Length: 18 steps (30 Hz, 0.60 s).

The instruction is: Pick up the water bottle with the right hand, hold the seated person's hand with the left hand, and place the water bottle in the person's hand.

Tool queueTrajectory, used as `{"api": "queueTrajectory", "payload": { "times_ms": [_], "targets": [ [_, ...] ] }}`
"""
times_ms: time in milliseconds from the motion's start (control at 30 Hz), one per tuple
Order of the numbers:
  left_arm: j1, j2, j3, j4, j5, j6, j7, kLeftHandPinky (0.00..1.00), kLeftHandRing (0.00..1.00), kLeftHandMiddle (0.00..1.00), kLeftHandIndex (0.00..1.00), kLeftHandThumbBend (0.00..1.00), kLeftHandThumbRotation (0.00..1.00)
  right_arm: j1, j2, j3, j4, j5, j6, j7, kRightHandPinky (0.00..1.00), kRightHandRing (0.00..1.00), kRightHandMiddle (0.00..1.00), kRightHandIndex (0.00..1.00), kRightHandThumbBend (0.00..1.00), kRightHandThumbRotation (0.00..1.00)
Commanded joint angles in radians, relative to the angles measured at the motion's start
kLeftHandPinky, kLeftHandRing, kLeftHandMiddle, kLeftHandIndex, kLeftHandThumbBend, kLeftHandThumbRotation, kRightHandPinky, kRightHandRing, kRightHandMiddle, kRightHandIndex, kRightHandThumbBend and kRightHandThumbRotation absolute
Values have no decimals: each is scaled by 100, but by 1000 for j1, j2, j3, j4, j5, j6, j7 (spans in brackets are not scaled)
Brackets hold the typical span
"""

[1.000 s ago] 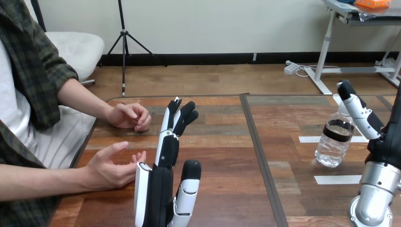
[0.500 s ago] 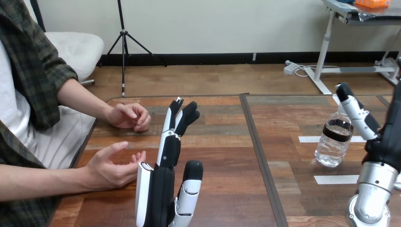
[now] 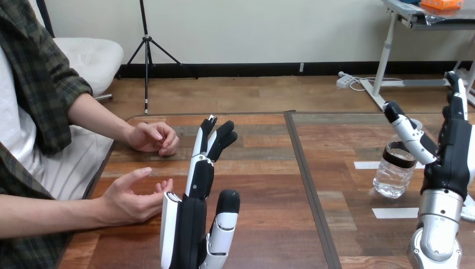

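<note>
Bottle (image 3: 393, 176) sits at 9 o'clock of right hand (image 3: 453, 154), released & empty; should close round mid-body, gently, w/o tipping.

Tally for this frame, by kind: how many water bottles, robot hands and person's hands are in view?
Water bottles: 1, the water bottle
Robot hands: 2, the left hand and the right hand
Person's hands: 2, the person's farther hand and the person's nearer hand
Total: 5
</note>
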<state>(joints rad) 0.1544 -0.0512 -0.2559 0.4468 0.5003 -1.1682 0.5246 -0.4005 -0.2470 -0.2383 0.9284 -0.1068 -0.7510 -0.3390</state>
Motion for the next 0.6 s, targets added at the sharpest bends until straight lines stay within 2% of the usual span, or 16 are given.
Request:
{"api": "queueTrajectory", "payload": {
  "times_ms": [0, 100, 300, 567],
  "targets": [
    [-37, -49, 6, -10, -16, -6, -6, 95, 87, 90, 97, 43, 100, -96, -19, 10, 2, 17, 0, 30, 100, 100, 100, 94, 98, 43],
    [-37, -49, 7, -8, -16, -10, -6, 95, 87, 91, 97, 42, 100, -97, -18, 14, 2, 23, 0, 51, 100, 100, 100, 95, 98, 42],
    [-29, -48, 8, -16, -10, -5, -7, 95, 88, 91, 98, 42, 100, -99, -4, 14, -11, 54, 31, 98, 100, 100, 100, 97, 97, 40],
    [-20, -48, 4, -22, -13, 0, -13, 96, 89, 92, 98, 44, 100, -95, -6, 32, -31, 23, 85, 87, 100, 100, 100, 99, 95, 38]
  ]
}}
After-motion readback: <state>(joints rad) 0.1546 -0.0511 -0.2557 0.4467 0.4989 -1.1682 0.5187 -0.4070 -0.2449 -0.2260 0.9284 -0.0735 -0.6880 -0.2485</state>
